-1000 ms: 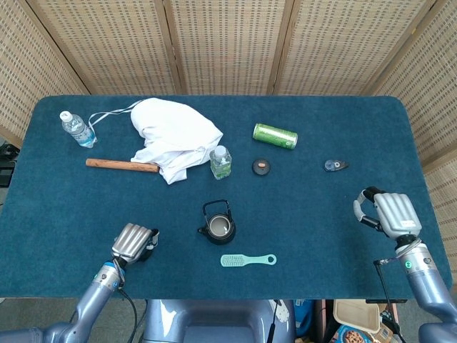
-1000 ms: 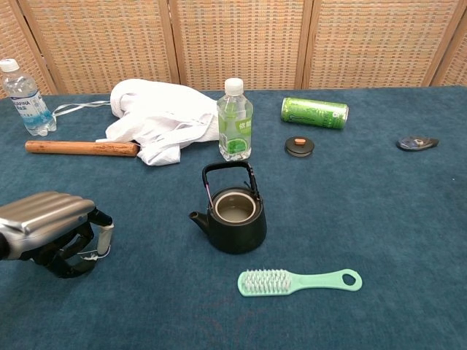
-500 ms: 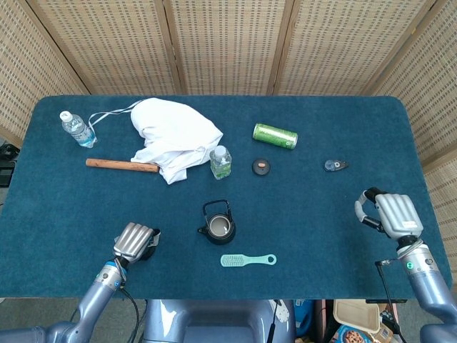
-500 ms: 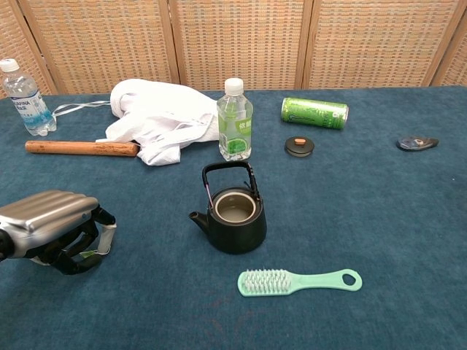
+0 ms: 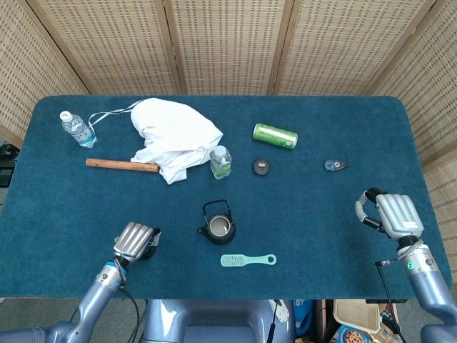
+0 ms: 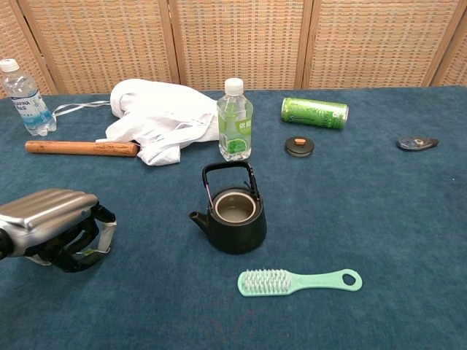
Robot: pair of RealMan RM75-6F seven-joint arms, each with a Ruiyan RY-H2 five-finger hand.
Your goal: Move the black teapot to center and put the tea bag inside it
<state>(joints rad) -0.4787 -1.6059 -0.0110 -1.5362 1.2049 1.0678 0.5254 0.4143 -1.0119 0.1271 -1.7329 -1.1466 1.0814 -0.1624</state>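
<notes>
Right now I see the black cast-iron teapot [image 6: 233,219] standing lidless near the centre of the blue felt table [image 5: 64,200]. My left hand [image 6: 51,227] clutches the small tea bag [image 6: 91,251] near the front edge; my right hand [image 5: 391,214] hovers curled, holding nothing.

Count on table [image 5: 343,236]: two plastic bottles, one at far left [image 5: 76,128], one beside the cloth [image 5: 221,162]. One black teapot [image 5: 217,225]. One teapot lid [image 5: 261,166]. One green can [image 5: 275,135]. One white cloth [image 5: 175,137]. One wooden stick [image 5: 122,165]. One mint brush [image 5: 247,259]. One small dark object [image 5: 335,165], kind unclear.
</notes>
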